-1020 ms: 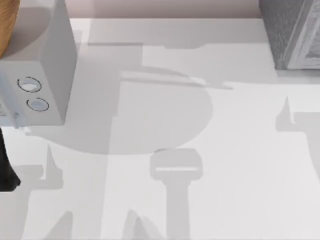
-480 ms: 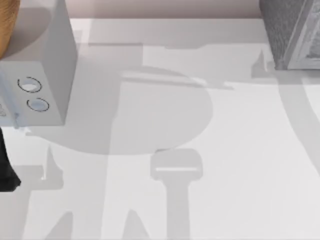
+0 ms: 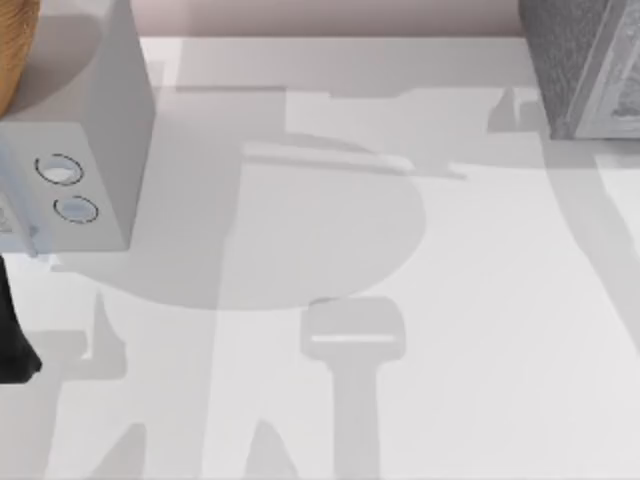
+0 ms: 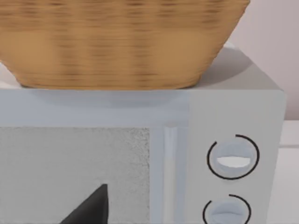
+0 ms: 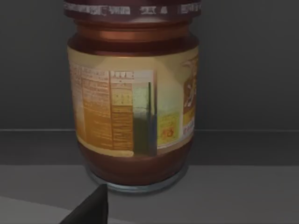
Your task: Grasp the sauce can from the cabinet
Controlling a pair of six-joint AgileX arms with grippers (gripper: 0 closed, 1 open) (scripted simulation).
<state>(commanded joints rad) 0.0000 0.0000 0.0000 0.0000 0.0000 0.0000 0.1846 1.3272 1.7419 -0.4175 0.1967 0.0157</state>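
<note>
The sauce can [image 5: 133,107] stands upright and close in the right wrist view: maroon lid, reddish-brown body, tan-orange label. It rests on the grey floor inside the dark cabinet [image 5: 247,70]. A dark tip of my right gripper [image 5: 92,206] shows just short of the can's base, apart from it. From above, the cabinet [image 3: 580,60] is a dark grey speckled box at the table's far right corner, with its pale-framed face turned to the near right. A dark part of my left arm [image 3: 12,340] sits at the table's left edge.
A smooth pale grey box [image 3: 90,130] with two ring dials stands at the far left, with a wicker basket [image 3: 12,50] on top. The left wrist view faces this box [image 4: 233,121] and basket [image 4: 121,42] closely, with a dark left gripper tip [image 4: 91,207] low in front.
The right arm's shadow on the table has slid from mid right up against the cabinet. The left arm has stayed put.
</note>
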